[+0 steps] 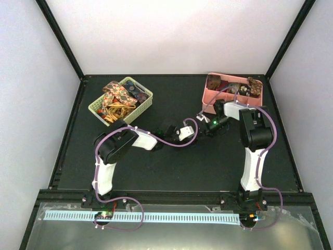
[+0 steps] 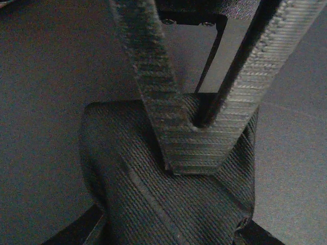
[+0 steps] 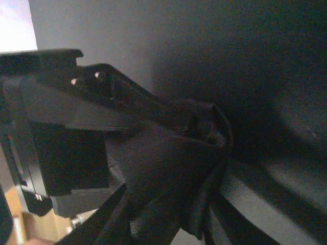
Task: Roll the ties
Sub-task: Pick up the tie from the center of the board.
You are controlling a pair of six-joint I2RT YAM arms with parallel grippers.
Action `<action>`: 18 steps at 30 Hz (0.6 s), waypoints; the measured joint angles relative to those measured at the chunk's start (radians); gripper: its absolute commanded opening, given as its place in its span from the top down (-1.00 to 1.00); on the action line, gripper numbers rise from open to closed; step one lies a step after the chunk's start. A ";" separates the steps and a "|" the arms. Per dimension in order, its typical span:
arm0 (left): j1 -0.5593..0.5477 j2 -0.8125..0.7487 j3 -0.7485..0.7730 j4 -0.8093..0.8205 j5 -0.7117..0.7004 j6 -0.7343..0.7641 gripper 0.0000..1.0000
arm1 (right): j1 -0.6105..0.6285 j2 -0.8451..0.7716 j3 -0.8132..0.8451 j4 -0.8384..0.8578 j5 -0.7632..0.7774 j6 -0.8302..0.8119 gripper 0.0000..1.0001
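A dark, finely ribbed tie (image 2: 133, 173) hangs bunched between both grippers over the middle of the black table. In the left wrist view my left gripper (image 2: 168, 236) has its fingers on either side of the fabric and holds it. The right gripper's fingers (image 2: 168, 138) form a closed V pinching the tie's upper edge. In the right wrist view the same tie (image 3: 168, 163) is a dark twisted bundle in my right gripper (image 3: 176, 224), with the left gripper's body (image 3: 97, 109) right beside it. From above, the left gripper (image 1: 190, 133) and right gripper (image 1: 204, 128) almost touch.
A green basket (image 1: 148, 100) at back left holds several loose paisley ties (image 1: 117, 96). A pink tray (image 1: 207, 99) at back right holds rolled ties (image 1: 214, 81). Purple cables (image 1: 171, 143) loop along both arms. The walls stand close behind.
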 measured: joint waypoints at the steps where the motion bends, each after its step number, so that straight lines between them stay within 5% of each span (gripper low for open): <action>1: 0.000 0.000 0.000 0.000 0.000 0.000 0.29 | 0.002 -0.002 0.000 0.003 0.001 0.001 0.49; 6: 0.000 0.000 0.002 -0.002 -0.001 0.000 0.17 | 0.010 -0.014 0.000 0.008 0.002 0.005 0.96; 9: 0.000 0.000 0.002 -0.002 -0.002 0.001 -0.09 | 0.010 -0.015 0.000 0.008 0.005 -0.002 0.97; 15: 0.003 -0.021 -0.042 0.031 -0.006 -0.004 -0.95 | 0.010 -0.019 -0.011 0.009 0.013 -0.006 0.97; 18: 0.003 -0.055 -0.105 0.062 -0.006 0.001 -0.98 | 0.010 -0.025 -0.019 0.011 0.014 -0.007 0.97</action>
